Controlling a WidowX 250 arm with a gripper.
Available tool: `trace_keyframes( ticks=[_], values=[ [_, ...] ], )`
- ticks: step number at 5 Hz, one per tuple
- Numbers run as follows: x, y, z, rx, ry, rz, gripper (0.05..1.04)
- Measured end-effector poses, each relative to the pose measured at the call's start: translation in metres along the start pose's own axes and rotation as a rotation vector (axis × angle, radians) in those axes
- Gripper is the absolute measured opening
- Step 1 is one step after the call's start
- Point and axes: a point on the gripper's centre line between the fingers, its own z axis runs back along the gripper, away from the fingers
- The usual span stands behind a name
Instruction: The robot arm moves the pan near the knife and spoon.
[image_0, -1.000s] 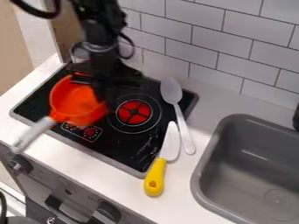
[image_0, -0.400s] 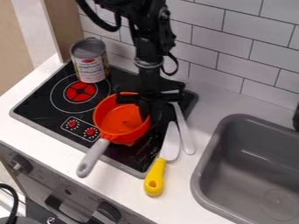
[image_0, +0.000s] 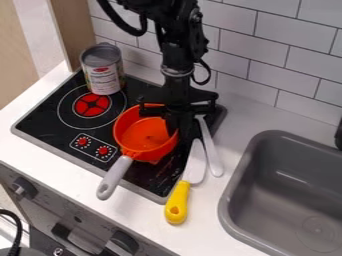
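So the pan (image_0: 145, 135) near the knife (image_0: 178, 201) looks light and stiff but probably slick, and the hand (image_0: 178, 133) seems clamped on its knife-side rim, decent spot, though that long handle (image_0: 114, 178) could make it swing.

The arm (image_0: 178, 52) was of black colour, with angular and somewhat bulky parts at the top. A thick black cable (image_0: 115, 21) made a round loop on one side, and a thinner dark cable (image_0: 208, 72) curved on the other. A greyish ring (image_0: 176, 73) went around the narrow part. The gripper (image_0: 180, 131) was also black, with a wide crosspiece (image_0: 202, 107).
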Motion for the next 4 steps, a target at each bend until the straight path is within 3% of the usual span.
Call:
trace_keyframes(
  ticks=[1,2,3,4],
  values=[
    [0.002,0.003,0.002,0.035,-0.009,0.016,0.211],
    [0.002,0.006,0.003,0.047,-0.006,-0.002,0.445],
    [0.002,0.012,0.013,0.038,0.010,0.006,0.734],
    [0.008,0.017,0.038,-0.012,-0.032,-0.020,0.978]
  ],
)
